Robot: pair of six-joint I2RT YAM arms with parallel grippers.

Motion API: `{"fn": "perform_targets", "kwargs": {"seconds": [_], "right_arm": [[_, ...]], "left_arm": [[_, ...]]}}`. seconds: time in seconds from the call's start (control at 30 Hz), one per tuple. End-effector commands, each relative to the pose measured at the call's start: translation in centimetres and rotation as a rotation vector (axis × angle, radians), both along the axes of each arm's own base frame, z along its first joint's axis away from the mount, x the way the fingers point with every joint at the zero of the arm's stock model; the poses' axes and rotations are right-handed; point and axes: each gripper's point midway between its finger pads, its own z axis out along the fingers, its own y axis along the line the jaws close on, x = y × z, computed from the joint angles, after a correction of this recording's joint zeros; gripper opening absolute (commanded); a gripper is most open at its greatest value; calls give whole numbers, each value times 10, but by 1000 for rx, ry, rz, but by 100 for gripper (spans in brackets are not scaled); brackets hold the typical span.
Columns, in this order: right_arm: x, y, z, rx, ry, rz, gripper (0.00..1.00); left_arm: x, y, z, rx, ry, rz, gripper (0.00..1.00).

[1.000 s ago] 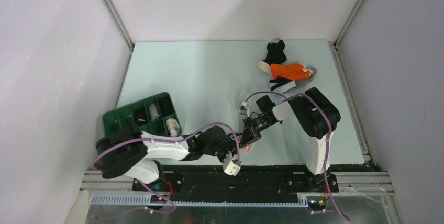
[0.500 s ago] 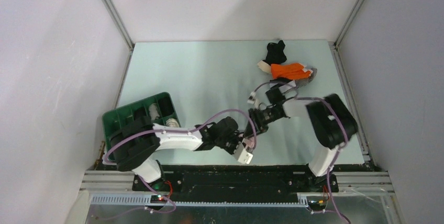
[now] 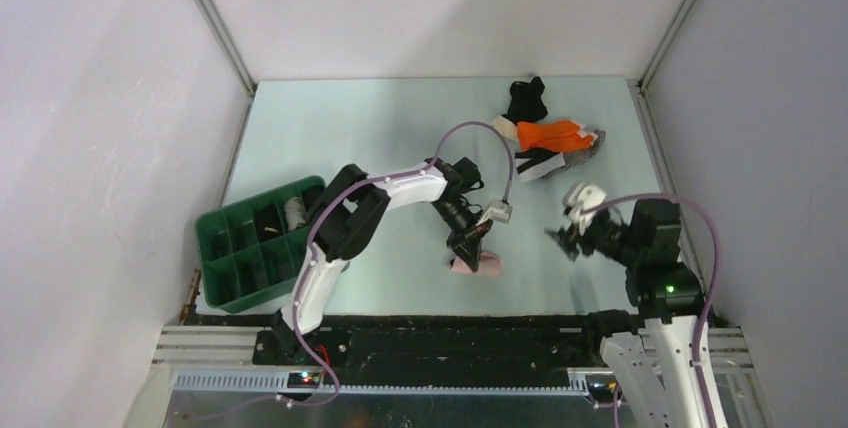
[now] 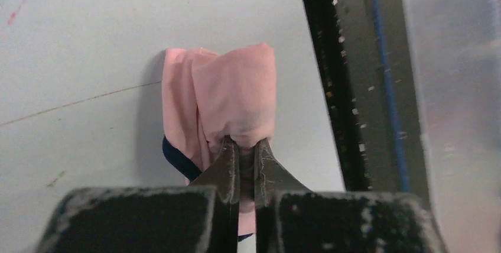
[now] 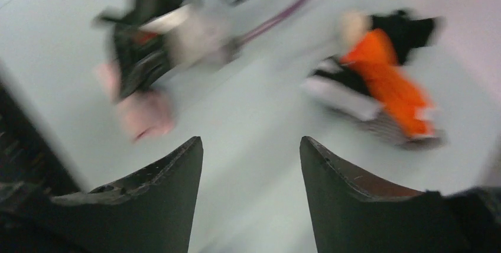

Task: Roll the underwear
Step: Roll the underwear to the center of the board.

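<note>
Green tray (image 3: 212, 230), white underwear (image 3: 292, 212) (far compartment)

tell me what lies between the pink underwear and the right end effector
Only bare table separates the pink underwear and right end effector, in the top view.

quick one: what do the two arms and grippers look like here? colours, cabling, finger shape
The left arm and right arm match: white shell links, black joints. A lilac cable loops loosely along each, with a small white block near the wrist. The left gripper and right gripper have dark wedge-shaped fingers tapering to tips; the left's look scuffed.
</note>
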Motion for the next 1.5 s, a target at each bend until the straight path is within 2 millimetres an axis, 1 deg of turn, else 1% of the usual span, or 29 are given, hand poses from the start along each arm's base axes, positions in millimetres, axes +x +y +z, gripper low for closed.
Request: {"fn": "perform_targets", "kwargs": {"seconds": [0.0,0.03,0.07,0.1,0.13,0.17,0.2,0.23,0.27,0.3,0.33,0.37,0.47,0.57,0.67,0.8,0.97,1.1,1.13,1.17,1.2,1.23,1.27,1.3,1.33,1.37,1.4,1.43,1.47], "right_arm": [[-100,32,-78,-136,226,460,63],[-107,39,-90,-146,261,510,61],[-105,42,-98,-167,287,520,61],[-102,50,-113,-224,306,543,61],[-110,61,-125,-265,325,601,62],[-92,64,-134,-331,303,564,62],[-96,72,-142,-384,299,602,63],[-89,81,-149,-403,309,610,63],[-83,94,-149,-399,286,613,63],[-80,99,-158,-408,315,614,64],[-73,111,-154,-383,280,614,64],[-70,115,-158,-388,285,616,65],[-60,130,-159,-405,216,629,66],[-53,134,-170,-440,216,622,65],[-39,138,-174,-474,174,583,64],[-49,141,-194,-521,227,663,62],[-63,148,-210,-533,299,726,57],[-60,153,-221,-565,309,717,52],[-57,156,-221,-574,298,722,50],[-56,155,-226,-594,315,721,47],[-51,160,-225,-605,305,725,44],[-53,157,-234,-635,339,734,35],[-51,159,-233,-657,342,751,31],[-54,157,-241,-684,371,766,22],[-56,159,-240,-702,378,793,18],[-58,159,-245,-715,402,809,12],[-59,163,-243,-720,405,821,10],[-61,162,-247,-730,425,828,3],[-63,166,-244,-729,440,838,1]], "left_arm": [[-41,34,-42,305,374,74,3],[-38,35,-44,323,404,113,3],[-34,33,-48,313,403,131,3],[-31,33,-48,330,429,169,3],[-28,31,-51,317,427,185,4],[-26,30,-51,328,455,215,4],[-22,28,-52,322,459,227,4],[-21,27,-52,330,480,244,4],[-18,25,-52,326,482,250,5],[-16,26,-53,331,485,258,5],[-15,26,-54,332,478,260,5],[-12,27,-54,334,463,264,6],[-8,29,-56,334,446,274,7],[-6,30,-57,339,453,285,8],[-5,29,-57,342,456,293,8],[-2,25,-55,338,460,298,10],[4,24,-49,322,460,313,13],[11,27,-44,311,459,334,17],[14,28,-43,308,458,343,18],[17,30,-42,304,459,350,18],[18,31,-41,304,462,355,19],[22,32,-40,299,462,363,19],[23,34,-40,299,463,368,21],[26,36,-38,296,464,377,26],[27,38,-36,297,468,383,30],[33,40,-30,282,461,399,52],[36,42,-27,276,457,412,68],[49,43,-16,253,425,452,91],[56,49,-16,267,390,488,95]]}}
